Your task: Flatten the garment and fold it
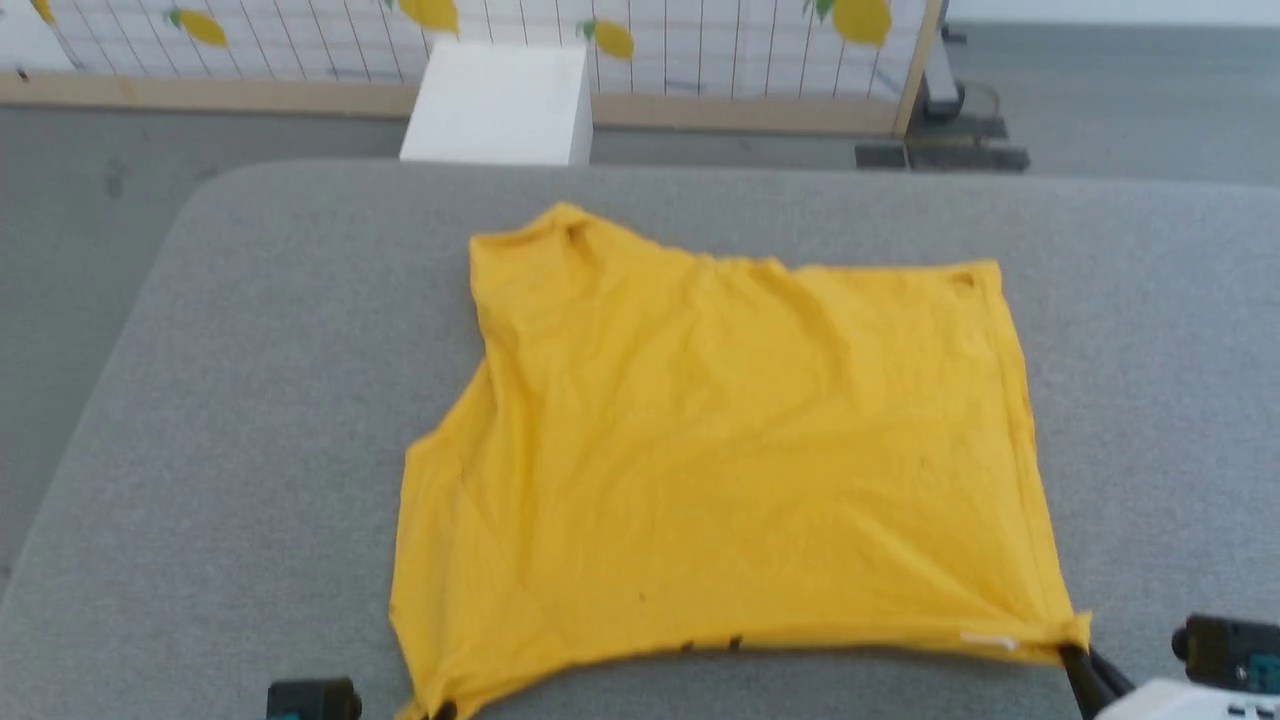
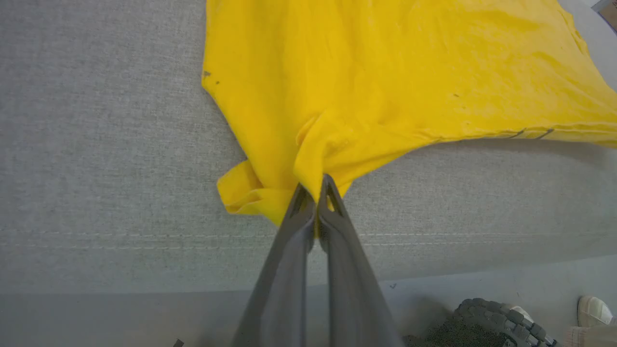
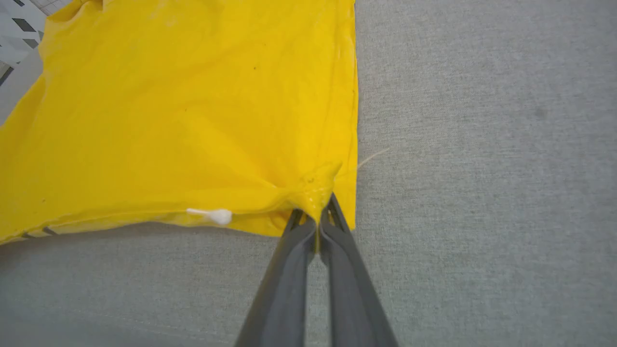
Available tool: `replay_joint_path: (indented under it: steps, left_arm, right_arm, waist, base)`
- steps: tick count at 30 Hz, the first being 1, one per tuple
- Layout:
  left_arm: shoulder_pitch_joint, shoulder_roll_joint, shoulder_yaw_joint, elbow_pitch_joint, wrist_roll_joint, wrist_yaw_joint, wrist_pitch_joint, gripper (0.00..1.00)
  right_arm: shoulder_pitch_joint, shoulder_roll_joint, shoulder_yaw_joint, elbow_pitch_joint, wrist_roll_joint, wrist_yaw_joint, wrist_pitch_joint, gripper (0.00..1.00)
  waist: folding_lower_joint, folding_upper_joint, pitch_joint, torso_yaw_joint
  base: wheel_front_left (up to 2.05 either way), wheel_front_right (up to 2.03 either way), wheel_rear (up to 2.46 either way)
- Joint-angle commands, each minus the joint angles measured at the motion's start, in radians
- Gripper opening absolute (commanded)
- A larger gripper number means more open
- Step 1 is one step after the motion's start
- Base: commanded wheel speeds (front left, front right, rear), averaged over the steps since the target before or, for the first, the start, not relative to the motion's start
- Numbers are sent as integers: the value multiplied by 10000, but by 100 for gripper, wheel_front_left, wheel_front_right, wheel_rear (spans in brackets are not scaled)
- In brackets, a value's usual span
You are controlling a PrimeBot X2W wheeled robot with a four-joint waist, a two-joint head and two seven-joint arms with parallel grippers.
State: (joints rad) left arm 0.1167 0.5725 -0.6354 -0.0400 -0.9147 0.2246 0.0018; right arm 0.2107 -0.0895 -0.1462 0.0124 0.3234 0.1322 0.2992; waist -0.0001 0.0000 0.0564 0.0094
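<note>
The head view gives you the whole garment [image 1: 720, 440], spread over the middle of the grey table [image 1: 200, 450] with a plain yellow face up; at the top of that frame stand a white box [image 1: 500, 100] and a lemon-print screen [image 1: 700, 50]. The left wrist view adds, in its lower right corner, a ribbed dark wheel [image 2: 501, 323] and a pale shoe [image 2: 595, 308]. The right wrist view brings you close to a white tag [image 3: 212, 215] on the near hem.

Your left tool [image 2: 315, 193] is clamped tight on the bunched lower-left corner of the cloth; your right tool [image 3: 318, 207] is pinched closed on the lower-right corner, just beside the tag.

You have one garment, two tools, one box, one shoe.
</note>
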Motion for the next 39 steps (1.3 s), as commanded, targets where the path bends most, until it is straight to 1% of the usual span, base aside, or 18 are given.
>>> replay_joint_path:
  steps: [1,5,9,12,15,18,22,27,30,34,39]
  left_arm:
    - [281,152,-37,-130,-106,53,112,0]
    - [843,376,-159,-691,-397,169,486,0]
    - [1227,483,-246,-1227,-534,354,676,0]
    - [1360,547,-196,-1562,-514,502,620,0]
    - [1176,644,-76,-1790,-235,620,426,0]
    - [733,789,-36,-1831,111,586,407,0]
    - [-284,1091,-85,-1723,640,323,746,0]
    - [-2095,1467,-270,-1437,1548,-161,1490,0]
    - [-3134,1480,-389,-1211,1977,-472,1868,0]
    - [-4414,1192,-655,-816,2506,-851,2264,0]
    - [-5421,601,-834,79,2592,-1340,2303,0]
  right_arm:
    - [264,57,-77,-216,91,-15,182,0]
    - [1015,165,-81,-889,281,-15,926,0]
    - [1514,243,-152,-1487,449,-15,1330,0]
    - [1687,296,-280,-1820,548,-15,1429,0]
    - [1620,337,-477,-2107,570,-15,1330,0]
    - [1338,348,-542,-2277,414,-15,1252,0]
    - [545,112,-502,-2314,206,-15,1297,0]
    - [-746,-331,-289,-2152,67,-15,1238,0]
    - [-1448,-574,-150,-1933,37,-15,1169,0]
    - [-2245,-881,-20,-1604,6,-15,1070,0]
    - [-3139,-1222,225,-1046,-4,-15,967,0]
  waist:
    - [1,0,-545,10]
    - [1,0,-708,-38]
    - [1,0,-735,-74]
    - [1,0,-673,-84]
    - [1,0,-483,-67]
    - [1,0,-213,-61]
    - [1,0,289,-66]
    - [1,0,1008,-110]
    - [1,0,1403,-123]
    - [1,0,1959,-69]
    - [1,0,2679,-60]
  base:
    - [0,0,0]
    - [0,0,0]
    - [0,0,0]
    - [0,0,0]
    - [0,0,0]
    - [0,0,0]
    - [0,0,0]
    - [0,0,0]
    - [0,0,0]
    - [0,0,0]
    - [0,0,0]
